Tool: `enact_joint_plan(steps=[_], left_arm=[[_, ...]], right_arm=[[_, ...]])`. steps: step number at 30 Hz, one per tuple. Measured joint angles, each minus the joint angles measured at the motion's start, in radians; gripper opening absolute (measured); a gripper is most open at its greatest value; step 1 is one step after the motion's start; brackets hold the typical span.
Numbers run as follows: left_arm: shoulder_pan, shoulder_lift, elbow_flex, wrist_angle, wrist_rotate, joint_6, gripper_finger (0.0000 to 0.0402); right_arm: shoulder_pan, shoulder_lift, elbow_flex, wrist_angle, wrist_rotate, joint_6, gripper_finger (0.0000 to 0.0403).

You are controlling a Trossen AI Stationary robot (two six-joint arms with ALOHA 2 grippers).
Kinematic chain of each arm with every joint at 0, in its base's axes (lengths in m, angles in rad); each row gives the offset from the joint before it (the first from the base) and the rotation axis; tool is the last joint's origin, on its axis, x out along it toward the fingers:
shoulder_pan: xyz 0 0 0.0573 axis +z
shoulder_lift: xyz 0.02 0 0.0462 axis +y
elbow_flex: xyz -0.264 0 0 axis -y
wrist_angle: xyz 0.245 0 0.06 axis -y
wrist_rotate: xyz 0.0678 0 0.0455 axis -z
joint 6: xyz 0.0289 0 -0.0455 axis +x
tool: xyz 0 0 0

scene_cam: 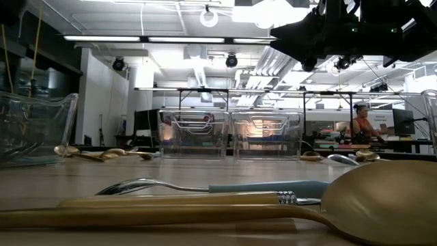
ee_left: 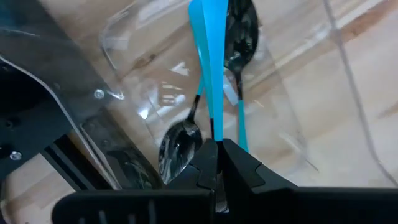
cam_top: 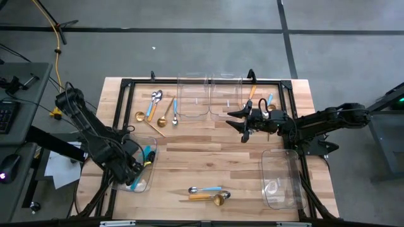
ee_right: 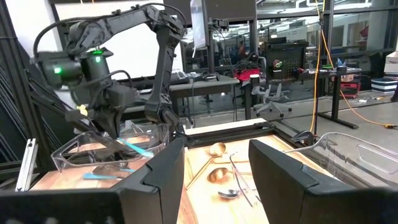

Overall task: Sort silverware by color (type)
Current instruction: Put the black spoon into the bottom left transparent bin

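My left gripper (ee_left: 217,163) hangs over the clear bin (cam_top: 146,184) at the table's near left, pointing down and shut on a blue-handled utensil (ee_left: 213,68). In that bin lie two dark-headed spoons with blue handles (ee_left: 180,142) (ee_left: 242,37). My right gripper (cam_top: 243,121) stands open and level over the table's far right, with nothing between its fingers. More silverware lies on the wood: a group at the far left (cam_top: 158,108), a few pieces by the near edge (cam_top: 208,194), and some beside the right arm (cam_top: 268,101). My left gripper pinches the utensil's blue handle (ee_left: 213,127) between its two fingers, from above, pointing down. The handle slants out from the fingertips over the bin, off the fingers' line. The fingers hide the end they hold. Whether its lower end touches the bin cannot be told.
Two clear bins (cam_top: 192,96) (cam_top: 226,96) stand side by side at the far edge, and another (cam_top: 281,180) stands at the near right. A black frame (cam_top: 189,82) borders the table. Bare wood lies between the bins across the middle.
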Motion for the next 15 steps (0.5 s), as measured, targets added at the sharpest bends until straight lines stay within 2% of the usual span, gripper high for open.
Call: enact_joint_plan(steps=[8, 15], left_arm=[[0.000, 0.132, 0.000, 0.001, 0.000, -0.001, 0.0000], [0.000, 0.192, 0.000, 0.032, 0.000, -0.001, 0.0000]], right_arm=[[0.000, 0.000, 0.000, -0.001, 0.000, 0.000, 0.0165], [0.000, 0.000, 0.000, -0.006, 0.000, 0.000, 0.0165]])
